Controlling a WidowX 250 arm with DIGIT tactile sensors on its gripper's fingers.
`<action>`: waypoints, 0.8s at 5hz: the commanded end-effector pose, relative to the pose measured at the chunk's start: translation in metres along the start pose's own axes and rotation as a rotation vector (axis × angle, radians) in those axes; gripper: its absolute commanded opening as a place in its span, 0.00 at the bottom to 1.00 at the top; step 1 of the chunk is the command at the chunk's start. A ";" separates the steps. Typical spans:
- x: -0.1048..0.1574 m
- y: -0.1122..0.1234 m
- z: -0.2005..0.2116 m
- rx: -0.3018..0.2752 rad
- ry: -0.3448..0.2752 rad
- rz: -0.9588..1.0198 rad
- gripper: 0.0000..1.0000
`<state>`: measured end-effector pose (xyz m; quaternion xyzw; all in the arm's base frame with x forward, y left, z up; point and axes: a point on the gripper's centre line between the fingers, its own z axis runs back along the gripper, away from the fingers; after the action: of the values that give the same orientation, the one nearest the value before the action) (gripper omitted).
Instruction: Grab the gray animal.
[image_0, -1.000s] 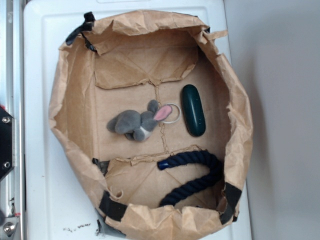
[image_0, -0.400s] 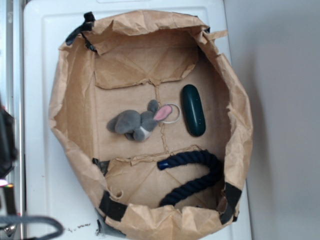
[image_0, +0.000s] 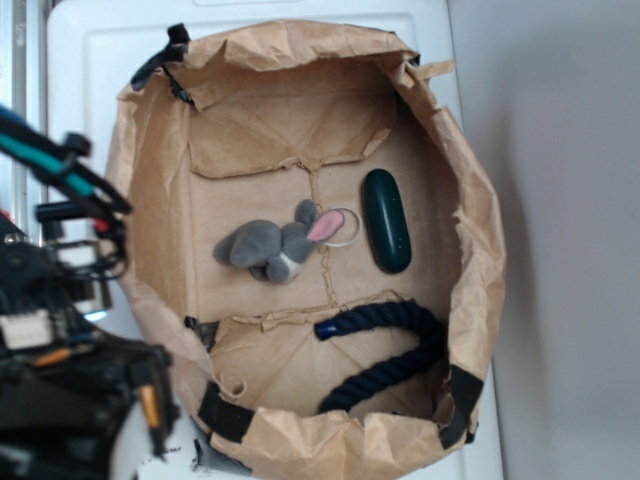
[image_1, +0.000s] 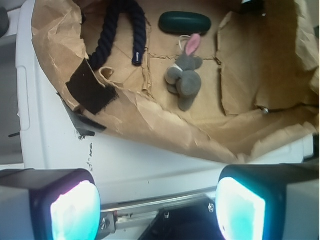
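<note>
Where brown paper lines the bin (image_0: 150, 200): one gray animal (image_0: 268, 246), one capsule (image_0: 386, 220), one rope (image_0: 390, 345).

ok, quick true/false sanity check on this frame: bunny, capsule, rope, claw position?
1. The gray bunny lies on the floor of the paper bag. True.
2. The claw is shut on the bunny. False: it is open, outside the bag's rim, touching nothing.
3. The dark green capsule lies on top of the bunny. False: it lies apart, beyond the metal ring at the bunny's ear.
4. The navy rope is inside the bag. True.
5. The rope is coiled around the bunny. False: it lies apart from it, across a fold in the bag floor.
</note>
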<state>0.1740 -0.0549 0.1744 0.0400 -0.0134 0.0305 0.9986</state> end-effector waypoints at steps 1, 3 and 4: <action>0.015 0.043 0.018 -0.174 -0.039 -0.063 1.00; 0.033 0.031 0.023 -0.146 -0.030 -0.033 1.00; 0.033 0.031 0.023 -0.146 -0.030 -0.033 1.00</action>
<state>0.1998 -0.0242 0.1891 -0.0311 -0.0044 0.0118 0.9994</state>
